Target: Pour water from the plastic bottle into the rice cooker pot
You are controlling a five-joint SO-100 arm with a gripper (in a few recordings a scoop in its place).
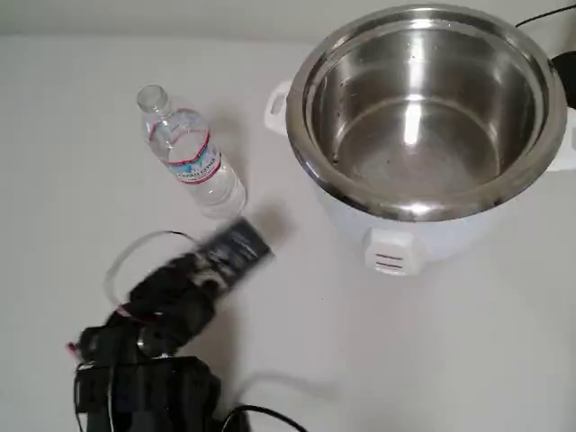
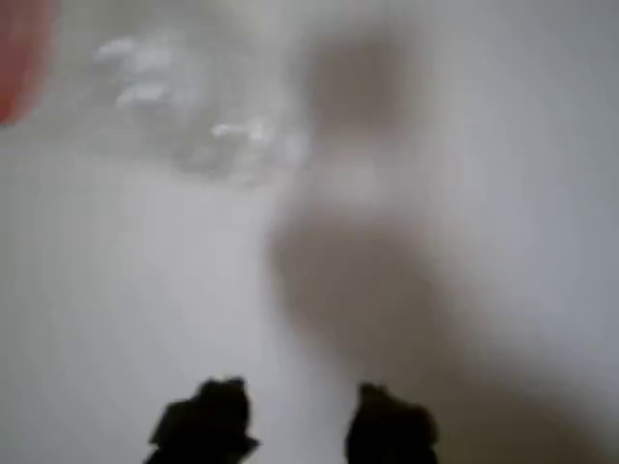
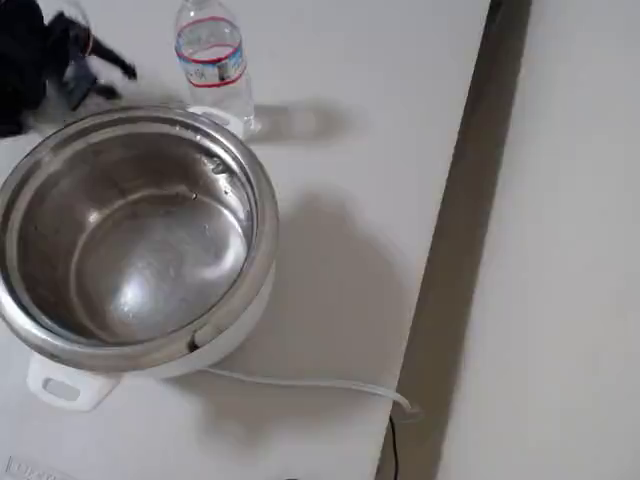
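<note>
Nothing is poured yet, as I judge it: the bottle [image 1: 191, 160] stands upright on the table [image 1: 72, 135], well apart from the pot [image 1: 423, 99], and my pincer [image 1: 236, 247] is just beside its base, jaws parted around nothing in the wrist view. I have yet to grip, lift, carry and tip. The bottle is uncapped and seems to hold clear water; the pot looks empty and dry.

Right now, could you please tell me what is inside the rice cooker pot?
The rice cooker pot shows bare shiny steel with a few small specks on its floor in the overhead and fixed views. Clear water would barely show, so I cannot rule out a thin film.
</note>
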